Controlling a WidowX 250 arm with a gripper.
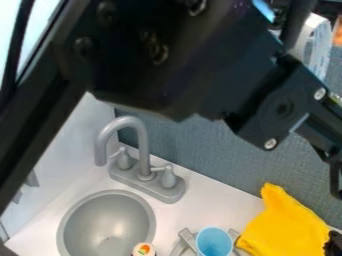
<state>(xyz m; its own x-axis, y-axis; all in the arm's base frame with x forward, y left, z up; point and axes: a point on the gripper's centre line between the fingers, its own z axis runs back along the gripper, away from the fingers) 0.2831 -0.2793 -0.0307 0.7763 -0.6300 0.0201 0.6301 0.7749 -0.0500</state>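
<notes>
Yellow cloth [284, 225] is seen over the white worktop [200, 202], right of, in order, the grey sink [103, 222], grey faucet [141, 137] and blue cup [214, 242]; beside it, by the black gripper [333, 244], whether the jaws are apart or together cannot be told.

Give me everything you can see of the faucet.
The faucet is gray and smooth, plastic by its look. A tall spout rises and arches over, its end pointing down. Two lever handles flank it on a rounded, oblong base. It stands upright on the white counter, beside the round gray basin. Only the counter appears to touch it.
</notes>
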